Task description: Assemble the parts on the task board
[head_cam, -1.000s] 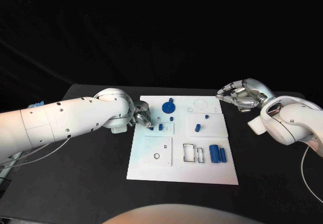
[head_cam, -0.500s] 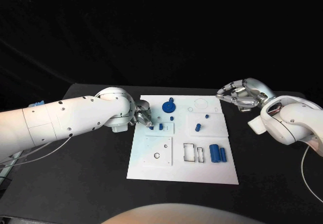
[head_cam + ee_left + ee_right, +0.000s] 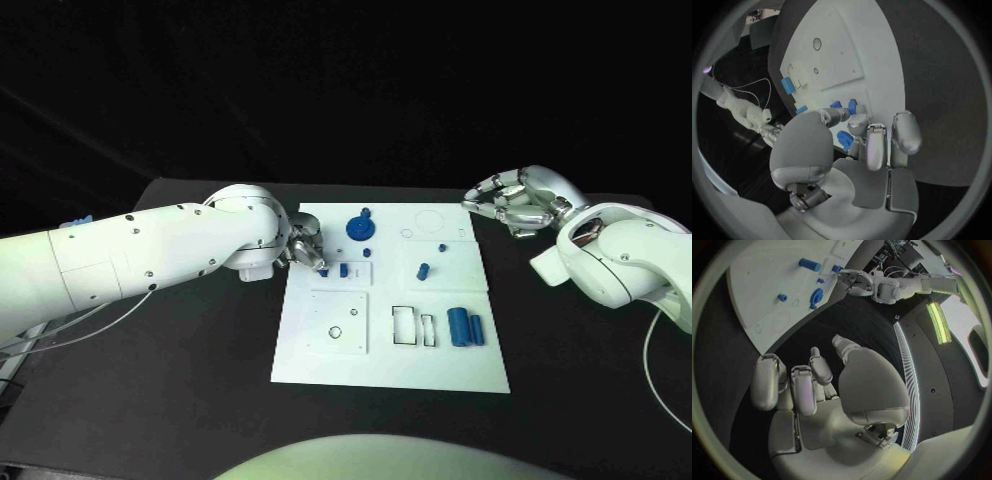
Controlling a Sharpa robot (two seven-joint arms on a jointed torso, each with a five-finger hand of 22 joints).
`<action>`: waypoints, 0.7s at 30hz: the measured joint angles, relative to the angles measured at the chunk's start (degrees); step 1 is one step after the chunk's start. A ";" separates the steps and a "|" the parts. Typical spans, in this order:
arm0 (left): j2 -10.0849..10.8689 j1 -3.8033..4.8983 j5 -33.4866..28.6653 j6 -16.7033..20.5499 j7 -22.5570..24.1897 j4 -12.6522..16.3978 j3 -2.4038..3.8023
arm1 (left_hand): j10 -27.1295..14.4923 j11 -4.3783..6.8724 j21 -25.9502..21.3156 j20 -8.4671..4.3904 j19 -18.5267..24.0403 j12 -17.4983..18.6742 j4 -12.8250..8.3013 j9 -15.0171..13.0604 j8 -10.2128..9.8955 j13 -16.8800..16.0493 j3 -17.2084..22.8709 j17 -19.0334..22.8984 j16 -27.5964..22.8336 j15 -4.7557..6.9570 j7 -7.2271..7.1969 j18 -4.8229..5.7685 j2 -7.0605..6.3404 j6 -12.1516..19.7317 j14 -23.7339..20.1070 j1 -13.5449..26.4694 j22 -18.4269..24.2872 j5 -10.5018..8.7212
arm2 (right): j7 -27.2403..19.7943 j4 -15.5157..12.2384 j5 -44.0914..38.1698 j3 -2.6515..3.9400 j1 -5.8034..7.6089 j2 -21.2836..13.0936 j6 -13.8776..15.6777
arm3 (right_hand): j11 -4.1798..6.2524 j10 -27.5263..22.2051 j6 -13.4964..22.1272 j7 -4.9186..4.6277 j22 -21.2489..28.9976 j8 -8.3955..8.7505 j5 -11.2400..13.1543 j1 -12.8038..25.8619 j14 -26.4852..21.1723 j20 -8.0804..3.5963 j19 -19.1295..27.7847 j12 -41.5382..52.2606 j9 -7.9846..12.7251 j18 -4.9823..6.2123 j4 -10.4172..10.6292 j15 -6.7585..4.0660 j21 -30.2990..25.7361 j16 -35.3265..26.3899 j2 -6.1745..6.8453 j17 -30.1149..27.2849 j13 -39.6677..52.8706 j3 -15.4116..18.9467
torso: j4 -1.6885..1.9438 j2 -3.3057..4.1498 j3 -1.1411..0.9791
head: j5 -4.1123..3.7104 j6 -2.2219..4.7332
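Left hand (image 3: pixel 304 250) works at the task board's (image 3: pixel 389 375) edge

Its fingers pinch a small blue part (image 3: pixel 325 271) there. Right hand (image 3: pixel 516 203) hovers beyond the board's far corner, fingers curled, holding nothing.

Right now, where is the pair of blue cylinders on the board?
In the head view, the blue cylinders lie side by side near the task board's right edge, beside two rectangular slots.

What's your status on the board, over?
Left hand at task board's left edge, fingers by small blue parts; grip unclear. Right hand holds nothing, off the board's far right corner. Blue cylinders lie untouched. Nothing blocking.
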State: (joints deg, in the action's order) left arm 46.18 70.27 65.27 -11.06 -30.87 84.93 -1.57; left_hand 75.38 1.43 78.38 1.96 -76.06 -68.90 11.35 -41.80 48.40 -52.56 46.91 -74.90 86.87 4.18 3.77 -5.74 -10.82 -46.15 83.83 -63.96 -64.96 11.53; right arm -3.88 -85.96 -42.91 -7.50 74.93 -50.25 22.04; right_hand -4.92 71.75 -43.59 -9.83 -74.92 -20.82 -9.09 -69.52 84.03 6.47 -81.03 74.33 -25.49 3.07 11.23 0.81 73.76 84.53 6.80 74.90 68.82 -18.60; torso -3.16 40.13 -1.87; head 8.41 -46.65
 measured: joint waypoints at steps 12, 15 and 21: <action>-0.29 0.01 0.01 -0.37 -0.15 -0.27 0.01 | 0.81 0.40 0.19 -0.22 -0.22 -0.28 -0.93 -1.20 1.32 -0.88 0.93 0.00 0.28 0.22 0.18 0.00 -0.12 -0.18 0.22 1.18 -0.36 -0.01 | 0.00 0.02 0.00 0.00 0.00 -0.02 0.00 | 0.00 0.00 0.00 0.00 0.01 0.00 0.00 0.00 0.00 0.00 0.00 0.00 0.00 0.00 0.00 0.00 0.00 0.00 0.00 0.00 0.00 0.00 | 0.07 -0.01 0.03 | -0.08 -0.13; -0.33 0.01 0.03 -0.37 -0.17 -0.32 0.01 | 0.93 0.52 0.19 -0.23 -0.23 -0.50 -0.93 -1.29 1.73 -0.99 0.93 0.00 0.28 0.43 0.18 0.00 -0.13 -0.18 0.01 1.18 -0.46 -0.01 | 0.00 0.01 0.00 0.00 0.00 -0.03 0.00 | 0.00 0.00 0.00 0.00 0.01 0.00 0.00 0.00 0.00 0.00 0.00 0.00 0.00 0.00 0.00 0.00 0.00 0.00 0.00 0.00 0.00 0.00 | 0.06 -0.01 0.03 | -0.08 -0.14; -0.44 0.01 0.04 -0.32 -0.18 -0.43 0.00 | 1.13 0.72 0.41 -0.42 -0.42 -0.50 -0.93 -1.99 2.26 -1.25 0.93 0.00 0.55 0.63 0.19 0.00 -0.05 -0.19 0.22 1.56 -0.62 -0.01 | 0.00 0.01 0.01 0.00 -0.01 -0.05 0.00 | 0.00 0.00 0.00 0.00 0.02 0.00 0.00 0.00 0.00 0.00 0.00 0.00 0.00 0.00 0.00 0.00 0.00 0.00 0.00 0.00 0.00 0.00 | 0.07 -0.01 0.04 | -0.08 -0.15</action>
State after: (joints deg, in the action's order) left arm 45.74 70.28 65.31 -11.38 -31.05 84.50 -1.57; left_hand 76.51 2.15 78.78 1.54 -76.48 -69.40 10.42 -43.79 50.66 -53.81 47.84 -74.90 87.42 4.81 3.95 -5.74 -10.87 -46.34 84.05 -62.39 -65.58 11.52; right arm -3.88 -85.95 -42.91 -7.50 74.92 -50.29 22.04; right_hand -4.92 71.75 -43.59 -9.83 -74.91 -20.82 -9.09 -69.52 84.03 6.47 -81.03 74.33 -25.48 3.07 11.23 0.81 73.76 84.53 6.80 74.90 68.82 -18.60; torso -3.09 40.12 -1.83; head 8.33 -46.80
